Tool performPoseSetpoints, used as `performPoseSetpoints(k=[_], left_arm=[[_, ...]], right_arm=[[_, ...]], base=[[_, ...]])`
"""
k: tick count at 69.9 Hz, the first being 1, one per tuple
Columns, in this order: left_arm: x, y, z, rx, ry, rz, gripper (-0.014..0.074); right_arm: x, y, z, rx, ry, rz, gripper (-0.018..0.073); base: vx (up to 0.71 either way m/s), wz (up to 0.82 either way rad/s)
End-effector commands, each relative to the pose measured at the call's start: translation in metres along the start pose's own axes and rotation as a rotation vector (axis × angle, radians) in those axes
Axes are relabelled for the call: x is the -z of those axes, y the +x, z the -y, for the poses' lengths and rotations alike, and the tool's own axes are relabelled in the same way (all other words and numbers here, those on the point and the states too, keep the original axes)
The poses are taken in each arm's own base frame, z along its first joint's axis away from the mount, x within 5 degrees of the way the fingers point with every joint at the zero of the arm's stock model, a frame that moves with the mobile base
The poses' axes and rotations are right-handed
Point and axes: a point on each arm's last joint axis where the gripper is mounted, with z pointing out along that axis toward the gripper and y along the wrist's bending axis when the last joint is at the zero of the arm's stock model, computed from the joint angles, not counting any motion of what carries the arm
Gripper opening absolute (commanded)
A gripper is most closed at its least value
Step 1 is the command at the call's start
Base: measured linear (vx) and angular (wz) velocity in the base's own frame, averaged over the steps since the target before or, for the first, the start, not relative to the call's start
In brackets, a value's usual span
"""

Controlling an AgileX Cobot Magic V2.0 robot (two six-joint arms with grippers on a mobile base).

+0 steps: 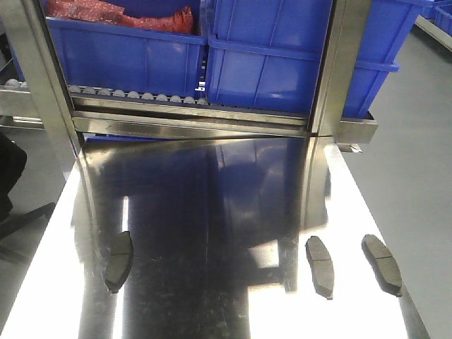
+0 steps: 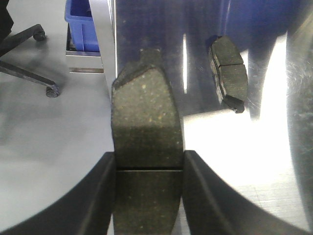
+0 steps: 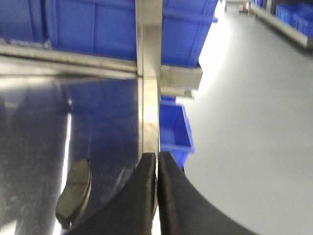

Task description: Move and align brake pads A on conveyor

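Note:
Three grey-brown brake pads lie on a shiny steel table in the front view: one on the left [image 1: 119, 260] and two on the right [image 1: 320, 265] [image 1: 382, 263]. My left gripper [image 2: 149, 159] is shut on another brake pad [image 2: 145, 117], gripping it at its cross groove over the table's left edge; the left table pad [image 2: 228, 73] lies ahead to its right. My right gripper [image 3: 157, 159] is shut with nothing seen between its fingers, near the table's right edge; a pad [image 3: 75, 191] lies to its left. The conveyor is behind the table.
A roller conveyor with blue bins [image 1: 268, 56] stands behind the table; one bin holds red material [image 1: 120, 15]. Steel posts [image 1: 39, 78] [image 1: 337, 67] rise at the table's back corners. An office chair base [image 2: 29, 58] and a blue bin [image 2: 80, 27] stand on the floor at left.

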Motion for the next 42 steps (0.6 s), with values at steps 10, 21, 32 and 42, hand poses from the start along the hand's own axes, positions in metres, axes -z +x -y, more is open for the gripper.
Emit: performPoseSetpoints(k=[10,21,32,42], left_arm=[[0.006,-0.014,0.002,0.004,0.013,0.103,0.0129],[0.006,-0.014,0.002,0.004,0.013,0.103,0.0129],[0.006,-0.014,0.002,0.004,0.013,0.103,0.0129],[0.006,-0.014,0.002,0.004,0.013,0.103,0.0129]], right_arm=[[-0.031,-0.026,0.001,0.032,0.009,-0.159,0.0001],[-0.037,-0.024,0.001,0.033,0.008,-0.187,0.008],[-0.037,-0.024,0.001,0.033,0.008,-0.188,0.0308],[-0.037,-0.024,0.001,0.033,0.008,-0.19,0.0568]], base=[[0.0,0.0],[0.0,0.0],[0.0,0.0],[0.0,0.0]])
